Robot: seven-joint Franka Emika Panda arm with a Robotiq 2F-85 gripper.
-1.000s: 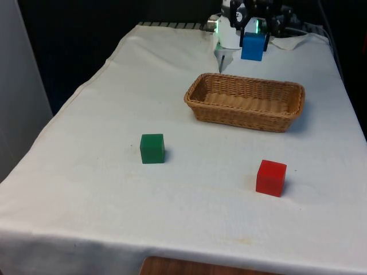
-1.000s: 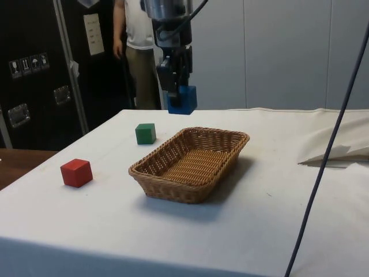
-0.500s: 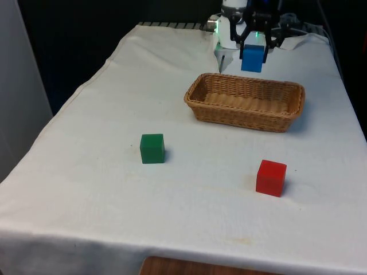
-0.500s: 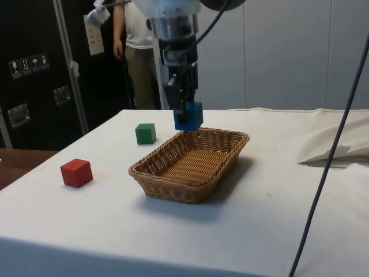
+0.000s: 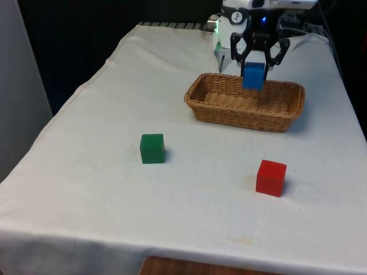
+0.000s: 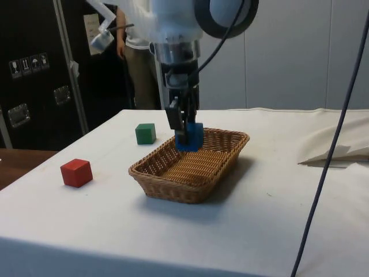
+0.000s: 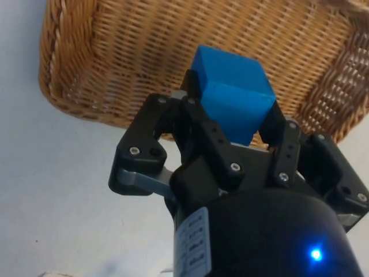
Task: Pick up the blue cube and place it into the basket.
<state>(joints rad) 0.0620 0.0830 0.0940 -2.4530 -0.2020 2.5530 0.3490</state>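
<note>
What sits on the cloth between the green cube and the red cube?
Nothing: in the front view the white cloth between the green cube and the red cube is bare.

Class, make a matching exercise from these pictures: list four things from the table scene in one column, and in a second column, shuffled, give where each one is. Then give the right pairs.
Things:
1. small blue cube
2. small green cube
3. small red cube
4. oblong woven wicker basket

Places:
A. on the cloth, near side of the table, towards the front view's right
B. clamped in the black two-finger gripper, above the basket
C. on the cloth under the gripper, far half of the table
D. on the cloth, towards the front view's left of the basket

Pairs: 1-B, 2-D, 3-A, 4-C
</note>
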